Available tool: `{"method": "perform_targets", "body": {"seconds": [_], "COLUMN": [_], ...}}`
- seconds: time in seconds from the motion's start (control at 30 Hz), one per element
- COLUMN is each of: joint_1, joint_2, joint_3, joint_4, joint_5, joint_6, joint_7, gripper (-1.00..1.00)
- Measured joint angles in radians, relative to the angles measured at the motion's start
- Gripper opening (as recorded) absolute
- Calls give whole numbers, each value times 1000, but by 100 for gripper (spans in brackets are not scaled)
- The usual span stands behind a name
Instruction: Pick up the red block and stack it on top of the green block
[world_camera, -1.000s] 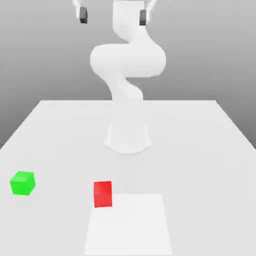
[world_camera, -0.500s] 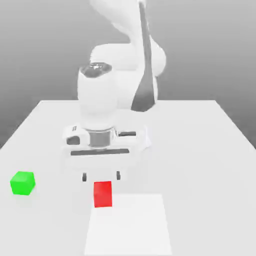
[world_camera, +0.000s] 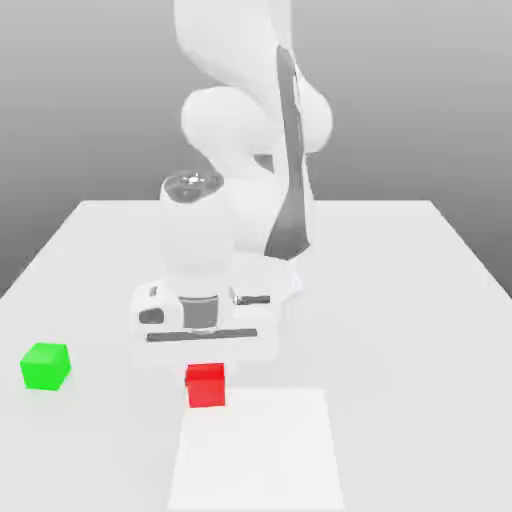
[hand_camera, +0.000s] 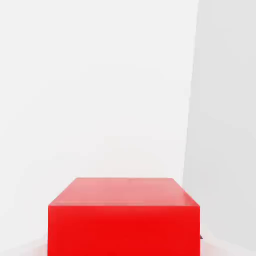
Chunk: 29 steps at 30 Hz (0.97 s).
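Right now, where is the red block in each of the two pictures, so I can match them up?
Exterior view: the red block sits low in the picture, just under the robot's hand, on the white table, with the green block off toward the exterior view's left.
Hand view: the red block looms close up against the white table.
Shared landmark: the paler patch of table beside the block.

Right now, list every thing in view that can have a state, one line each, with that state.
red block: on the table, directly under the arm's hand, not stacked.
green block: on the table at the exterior view's left, apart from the red block, nothing on top.
claw: lowered onto the red block and shut on it.
table: white, carrying both blocks and the arm's base.
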Motion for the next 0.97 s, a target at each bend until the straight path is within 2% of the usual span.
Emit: {"method": "perform_targets", "body": {"seconds": [0.17, 0.63, 0.7, 0.83, 0.87, 0.97], "joint_1": [-43, -360, -391, -414, -423, -423], "joint_2": [-112, -66, -19, 125, 148, 148], "joint_3": [-36, -304, -299, -236, -221, -221], "joint_4": [8, 212, 227, 239, 240, 240], "joint_5": [-42, -46, -8, 128, 152, 152], "joint_6": [-120, -275, -247, -125, -105, -105], "joint_7": [-28, -486, -543, -651, -668, -668], "gripper": [-100, -100, -100, -100, 100, 100]}}
